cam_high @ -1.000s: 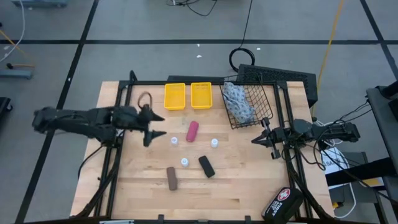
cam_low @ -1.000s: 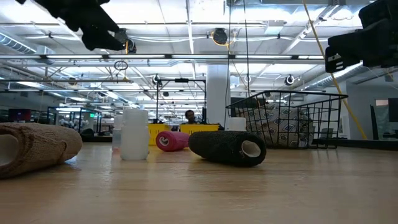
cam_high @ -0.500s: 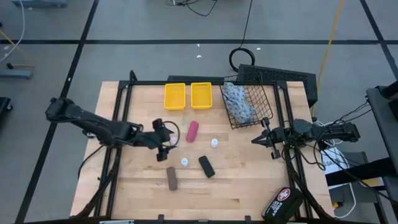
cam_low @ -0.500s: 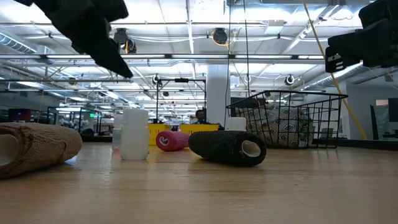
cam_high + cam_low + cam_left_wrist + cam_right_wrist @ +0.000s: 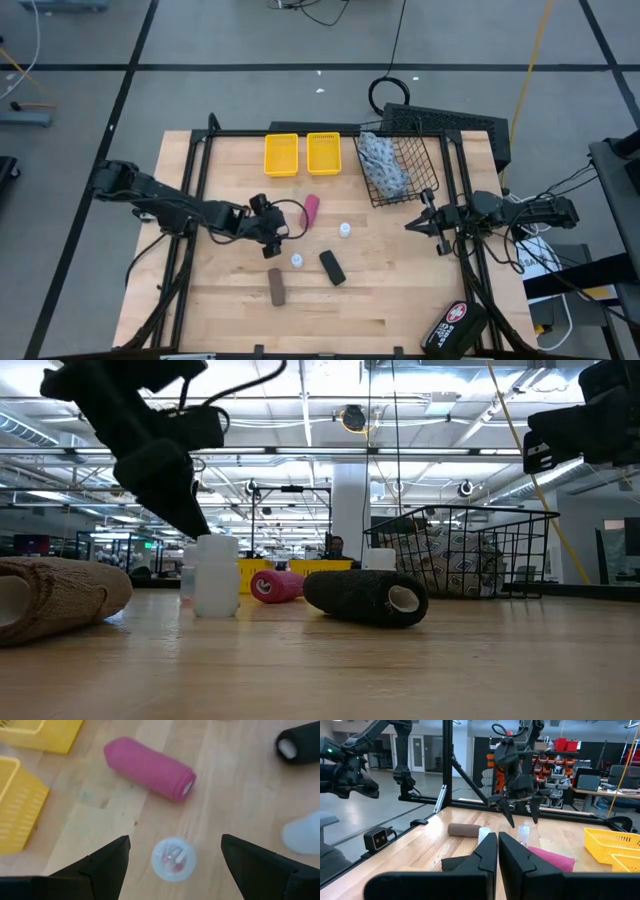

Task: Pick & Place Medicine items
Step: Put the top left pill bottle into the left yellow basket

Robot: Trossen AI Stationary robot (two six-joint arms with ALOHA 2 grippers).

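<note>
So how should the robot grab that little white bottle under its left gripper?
Grip the little white bottle by its round sides, coming straight down from above. It stands upright, cap up, and the open left gripper hovers above it, so coming down around it and then closing should probably hold.

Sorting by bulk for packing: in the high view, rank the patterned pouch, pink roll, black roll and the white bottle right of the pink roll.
1. patterned pouch
2. black roll and pink roll, alike
3. white bottle
</note>
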